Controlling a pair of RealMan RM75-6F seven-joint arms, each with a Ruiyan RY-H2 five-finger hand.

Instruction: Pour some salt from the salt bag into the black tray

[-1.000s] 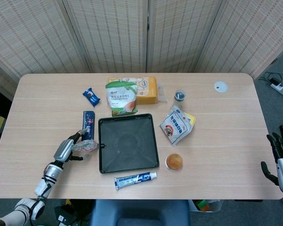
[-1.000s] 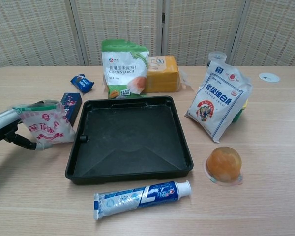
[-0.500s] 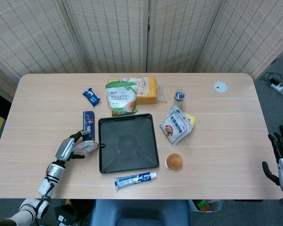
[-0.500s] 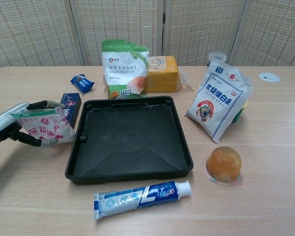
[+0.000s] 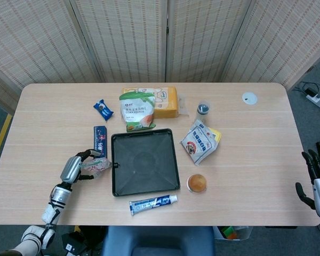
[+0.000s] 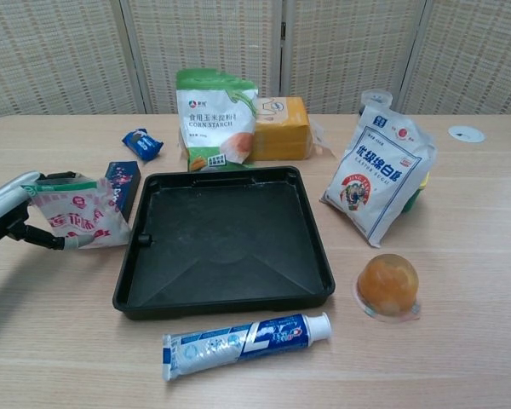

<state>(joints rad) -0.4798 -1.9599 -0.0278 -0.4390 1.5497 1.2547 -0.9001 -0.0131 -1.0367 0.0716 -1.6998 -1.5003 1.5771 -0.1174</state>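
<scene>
- Salt bag [image 6: 78, 217], white with pink print, stands on the worktop [image 5: 245, 144] just left of the black tray [image 6: 224, 243], near the tray's left rim.
- Left hand [image 5: 74, 169] grips the bag from the left, fingers [image 6: 44, 242] curled around its side; the silver forearm runs off toward the near left edge.
- Black tray lies flat mid-worktop; its floor looks bare and dark.
- Dark blue box [image 6: 123, 185] lies just behind the bag; a small blue snack packet [image 5: 103, 110] lies further back.
- Corn starch bag [image 6: 215, 119] stands behind the tray, with an orange pack [image 6: 283, 128] beside it.
- Castor sugar bag [image 6: 378, 173] leans right of the tray; an orange jelly cup [image 6: 387, 285] sits in front of it.
- Toothpaste tube [image 6: 243, 341] lies along the tray's near side.
- Right hand [image 5: 316, 178] hangs off the worktop's right edge, fingers apart, holding nothing.
</scene>
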